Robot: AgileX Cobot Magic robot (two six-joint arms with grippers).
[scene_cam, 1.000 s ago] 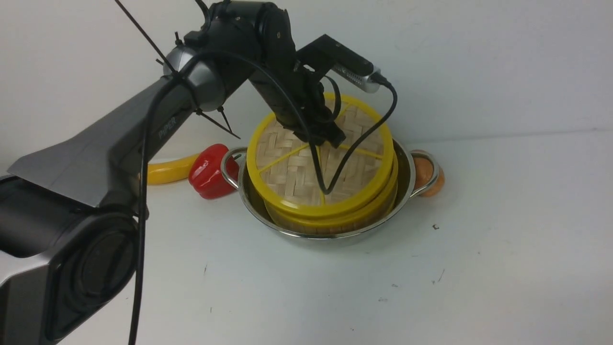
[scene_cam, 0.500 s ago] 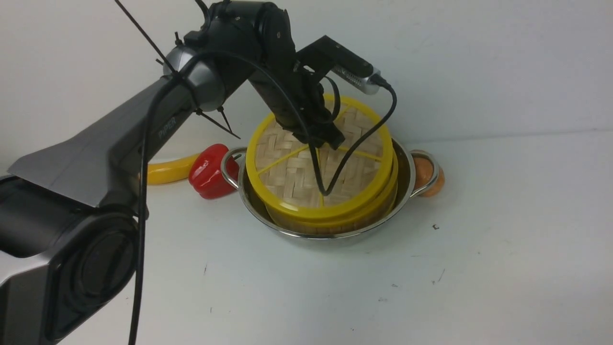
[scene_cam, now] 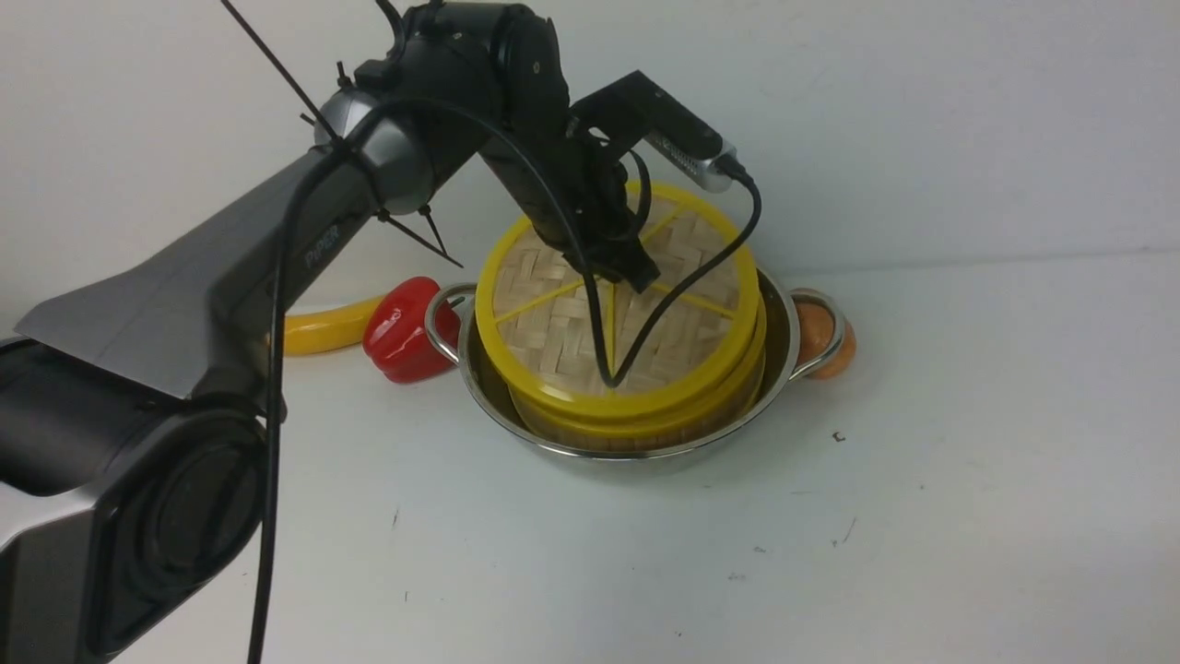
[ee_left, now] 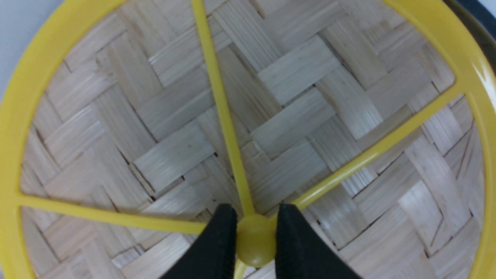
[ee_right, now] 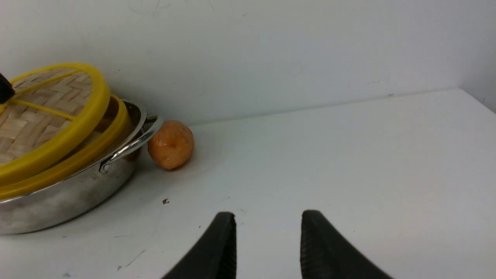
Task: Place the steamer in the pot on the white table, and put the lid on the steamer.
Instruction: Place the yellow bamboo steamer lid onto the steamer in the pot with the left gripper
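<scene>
Left gripper [ee_left: 255, 240] clamped tight on the yellow centre hub of the lid [scene_cam: 562, 323], jaws pressing it from both sides. Lid round, so no long axis; tilted, with the far edge toward 12 o'clock raised and the near edge at 6 o'clock lowest, resting on the rim of the steamer [scene_cam: 719, 392]; woven face angled up and toward the front camera. Steamer seated upright inside the pot [scene_cam: 779, 323], pot standing on the white table [scene_cam: 968, 461] with its loop handles at 3 and 9 o'clock. Red pepper [scene_cam: 401, 330] touching the 9 o'clock handle, yellow banana [scene_cam: 323, 334] just beyond it. Orange ball [ee_right: 170, 144] beside the 3 o'clock handle. Right gripper [ee_right: 267, 232] empty, jaws parted, low above bare table, well apart from the pot.
</scene>
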